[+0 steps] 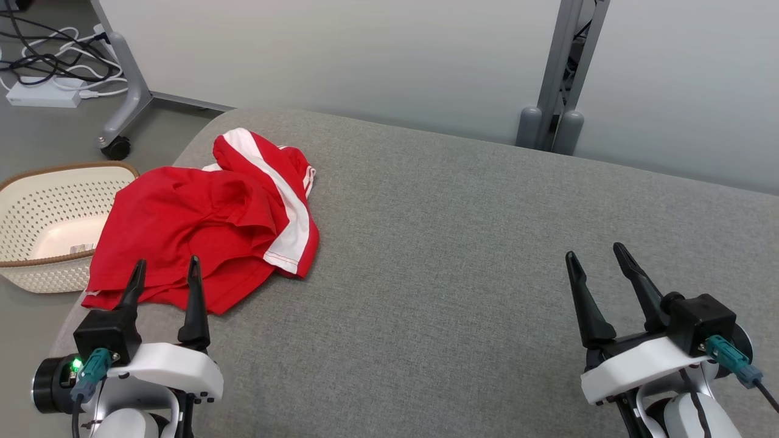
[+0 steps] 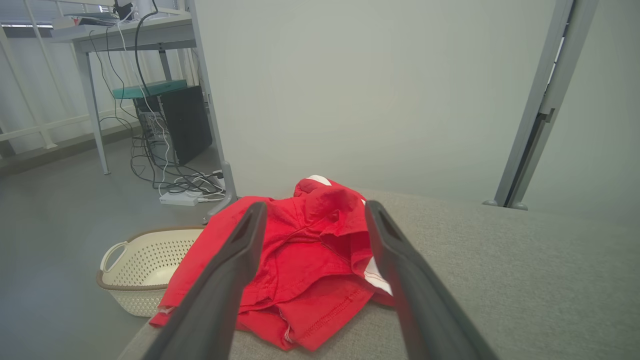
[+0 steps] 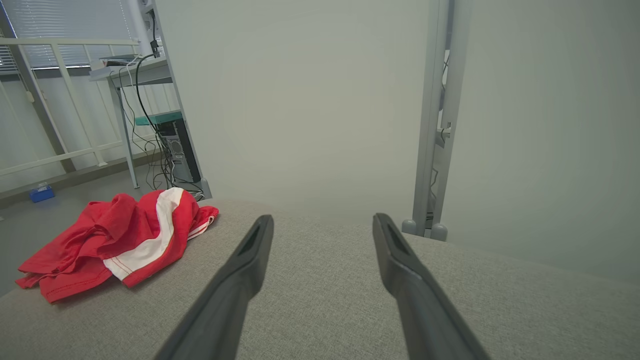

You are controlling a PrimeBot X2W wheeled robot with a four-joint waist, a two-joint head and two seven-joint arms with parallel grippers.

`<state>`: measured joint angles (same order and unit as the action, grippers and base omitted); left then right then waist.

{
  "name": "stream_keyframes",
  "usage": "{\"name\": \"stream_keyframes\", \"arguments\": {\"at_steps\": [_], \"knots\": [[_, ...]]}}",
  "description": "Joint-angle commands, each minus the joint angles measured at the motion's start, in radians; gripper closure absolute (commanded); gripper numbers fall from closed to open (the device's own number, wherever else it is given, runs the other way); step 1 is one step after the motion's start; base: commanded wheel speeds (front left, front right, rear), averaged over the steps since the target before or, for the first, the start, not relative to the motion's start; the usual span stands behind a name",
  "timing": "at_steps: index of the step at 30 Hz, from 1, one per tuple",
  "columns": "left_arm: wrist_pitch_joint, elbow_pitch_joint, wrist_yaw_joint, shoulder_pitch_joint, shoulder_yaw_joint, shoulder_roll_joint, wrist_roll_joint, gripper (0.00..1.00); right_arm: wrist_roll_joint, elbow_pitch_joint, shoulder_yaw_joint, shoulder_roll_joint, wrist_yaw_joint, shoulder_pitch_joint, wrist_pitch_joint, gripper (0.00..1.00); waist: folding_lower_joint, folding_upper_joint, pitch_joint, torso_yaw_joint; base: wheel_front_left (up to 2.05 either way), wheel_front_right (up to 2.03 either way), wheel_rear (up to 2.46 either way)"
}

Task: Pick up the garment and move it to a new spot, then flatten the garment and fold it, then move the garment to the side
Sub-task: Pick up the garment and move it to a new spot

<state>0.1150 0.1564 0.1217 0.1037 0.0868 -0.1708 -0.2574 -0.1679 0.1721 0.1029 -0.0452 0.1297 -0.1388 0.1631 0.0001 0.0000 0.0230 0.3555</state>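
Observation:
The garment (image 1: 207, 219) is a red piece with a white stripe, lying crumpled at the far left of the grey padded surface (image 1: 462, 255), its left edge hanging over the rim. My left gripper (image 1: 167, 266) is open at the lower left, its fingertips just at the garment's near hem, nothing between them. In the left wrist view the garment (image 2: 305, 260) lies straight ahead between the open left gripper (image 2: 312, 210) fingers. My right gripper (image 1: 596, 252) is open at the lower right, far from the cloth. In the right wrist view the garment (image 3: 120, 240) sits to the left of the right gripper (image 3: 322, 220).
A cream perforated basket (image 1: 48, 225) stands on the floor just left of the surface. Behind it are a power strip with cables (image 1: 45, 91) and a wheeled stand leg (image 1: 122, 103). A grey partition post (image 1: 560, 79) rises beyond the far edge.

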Motion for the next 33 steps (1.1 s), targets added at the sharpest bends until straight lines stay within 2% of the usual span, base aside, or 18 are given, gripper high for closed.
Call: {"name": "stream_keyframes", "arguments": {"at_steps": [1,26,30,33], "knots": [[0.003,-0.003,0.004,-0.01,-0.003,-0.002,-0.006,0.0,-0.001,-0.003,-0.001,-0.008,0.002,-0.01,0.001,0.0,-0.0001,0.0,0.002,0.01,0.0,0.0,0.0],[-0.006,-0.008,0.019,0.001,0.011,-0.021,-0.017,0.0,-0.015,0.014,0.012,-0.008,0.002,-0.008,0.006,0.0,-0.0001,0.0,0.001,-0.007,0.0,0.0,0.0],[-0.008,-0.019,0.02,0.039,0.006,-0.029,-0.02,0.0,-0.011,0.009,0.013,-0.008,0.002,-0.014,0.002,0.0,-0.0001,0.0,0.008,-0.011,0.0,0.0,0.0],[-0.024,-0.041,0.003,0.11,0.005,-0.045,-0.023,0.0,-0.009,0.003,0.015,-0.008,0.002,-0.021,-0.001,0.0,-0.0001,0.0,0.023,-0.019,0.0,0.0,0.0]]}}
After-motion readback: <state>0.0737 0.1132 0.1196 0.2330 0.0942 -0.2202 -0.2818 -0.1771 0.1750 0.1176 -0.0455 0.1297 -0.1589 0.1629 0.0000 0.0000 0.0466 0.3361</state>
